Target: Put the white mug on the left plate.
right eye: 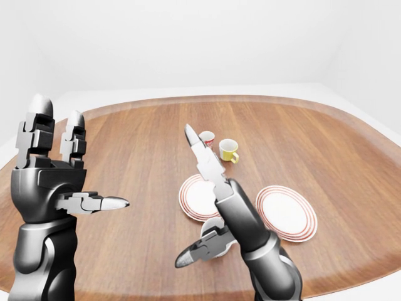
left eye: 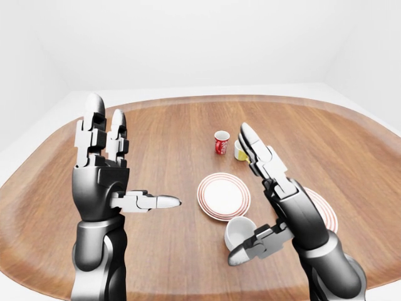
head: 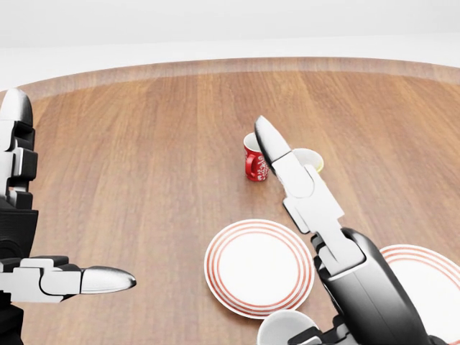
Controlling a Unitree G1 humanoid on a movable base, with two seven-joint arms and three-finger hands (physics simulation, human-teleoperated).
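The white mug [left eye: 238,231] stands upright on the wooden table [left eye: 156,138], just below the left red-rimmed plate [left eye: 223,195] in the left-eye view. My right hand [left eye: 241,194] is open. Its fingers [left eye: 254,147] point up over the plate, and its thumb [left eye: 247,251] lies against the mug's lower right side; I cannot tell if it touches. The fingers do not close round the mug. My left hand [left eye: 135,153] is open and empty, raised at the left, well apart from the mug. In the right-eye view my right hand hides part of the mug.
A second red-rimmed plate [right eye: 285,212] lies to the right of the first. A red mug [left eye: 221,142] and a yellow mug [right eye: 228,150] stand above the plates. The table's near edge runs along the bottom of the eye views.
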